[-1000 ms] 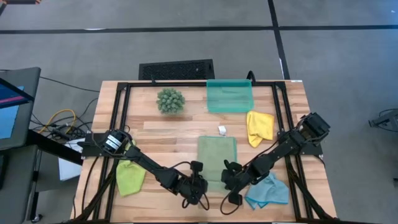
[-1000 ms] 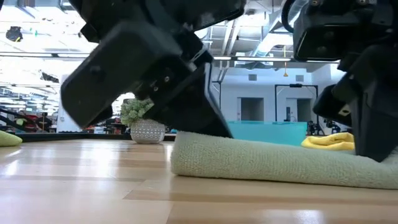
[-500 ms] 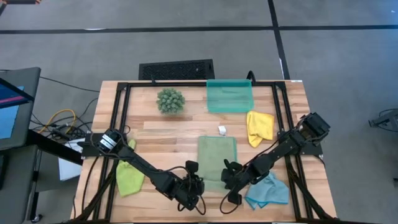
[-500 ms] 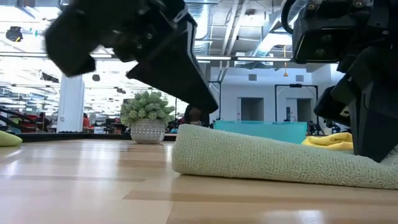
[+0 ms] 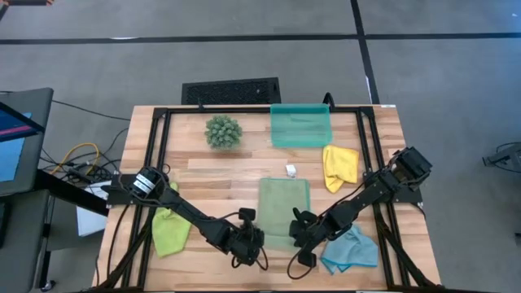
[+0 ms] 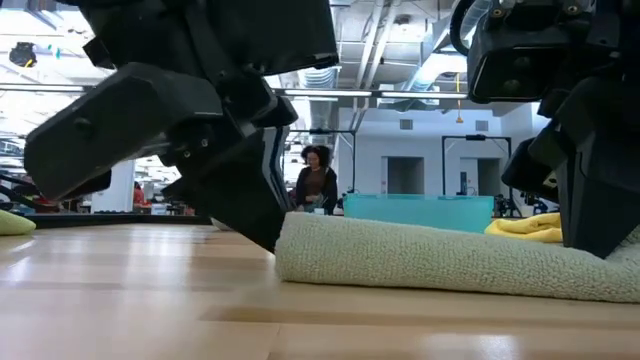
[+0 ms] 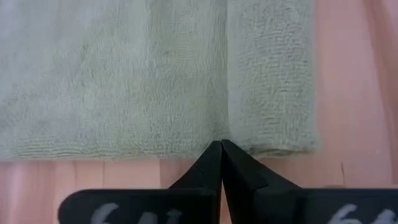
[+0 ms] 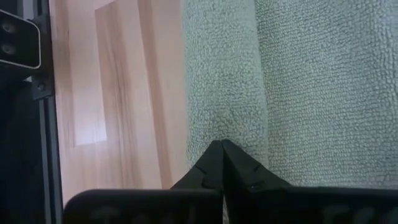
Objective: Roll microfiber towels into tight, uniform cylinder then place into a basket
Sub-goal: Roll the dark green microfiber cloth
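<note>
Now the sage towel [image 5: 284,207] lies flat at the centre of the bench [image 5: 212,175], its near edge folded over into a thick roll that fills the lower right of the low view. Left gripper [image 5: 254,242] sits at the towel's lower left corner in the high view, fingers pressed together, tips at the seam where the fold meets the flat cloth; whether it pinches any cloth cannot be told. Right gripper [image 5: 299,233] sits at the lower right corner of the same towel, fingers also pressed together, tips touching the fold edge.

Lime towel [image 5: 170,231] lies crumpled at the left of the frame under the left arm. Yellow towel [image 5: 339,166] lies right of centre, just below the basket's right corner. Blue towel [image 5: 352,250] lies at lower right, beside the right arm. Teal basket [image 5: 300,126] stands at the top centre of the bench, apart from all towels. Plant ball [image 5: 223,131] stands to the left of the basket. A small white object [image 5: 291,169] sits just above the sage towel
</note>
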Tool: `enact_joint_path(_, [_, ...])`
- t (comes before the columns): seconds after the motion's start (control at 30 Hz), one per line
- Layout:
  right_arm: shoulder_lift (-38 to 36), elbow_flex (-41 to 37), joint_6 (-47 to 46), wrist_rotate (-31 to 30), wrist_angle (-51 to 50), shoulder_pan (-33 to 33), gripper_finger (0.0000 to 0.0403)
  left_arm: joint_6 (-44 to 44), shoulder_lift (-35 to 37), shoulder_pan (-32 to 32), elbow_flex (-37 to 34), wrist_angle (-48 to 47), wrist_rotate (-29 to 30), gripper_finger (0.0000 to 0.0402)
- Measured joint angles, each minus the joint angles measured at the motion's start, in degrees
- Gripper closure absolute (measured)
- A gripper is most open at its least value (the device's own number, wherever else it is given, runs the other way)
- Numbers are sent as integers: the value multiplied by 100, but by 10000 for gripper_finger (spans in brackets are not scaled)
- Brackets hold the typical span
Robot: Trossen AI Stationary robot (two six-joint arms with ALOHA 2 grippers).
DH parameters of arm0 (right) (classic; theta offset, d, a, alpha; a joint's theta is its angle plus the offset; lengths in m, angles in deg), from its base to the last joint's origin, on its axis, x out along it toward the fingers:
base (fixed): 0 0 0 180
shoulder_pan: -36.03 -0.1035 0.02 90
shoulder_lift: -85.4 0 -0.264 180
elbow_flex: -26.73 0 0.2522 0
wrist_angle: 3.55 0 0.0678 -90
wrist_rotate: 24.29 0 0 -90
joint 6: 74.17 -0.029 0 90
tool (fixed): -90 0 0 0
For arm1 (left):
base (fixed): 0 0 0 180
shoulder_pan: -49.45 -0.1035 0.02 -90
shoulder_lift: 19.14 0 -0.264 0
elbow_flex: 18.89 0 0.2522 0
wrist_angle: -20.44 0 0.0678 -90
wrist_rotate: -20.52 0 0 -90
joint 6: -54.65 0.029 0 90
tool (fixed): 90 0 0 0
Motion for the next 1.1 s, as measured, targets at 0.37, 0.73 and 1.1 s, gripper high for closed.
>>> enact_joint_path(0.37, [0,0,73,-1,-1,13,374,-188,379,248,155,-419,914,401])
enact_joint_path(0.73, [0,0,224,0,28,74,378,481,18,105,155,662,-239,401])
enact_joint_path(1.1, [-58,0,926,530,-90,164,371,160,9,68,155,150,-336,401])
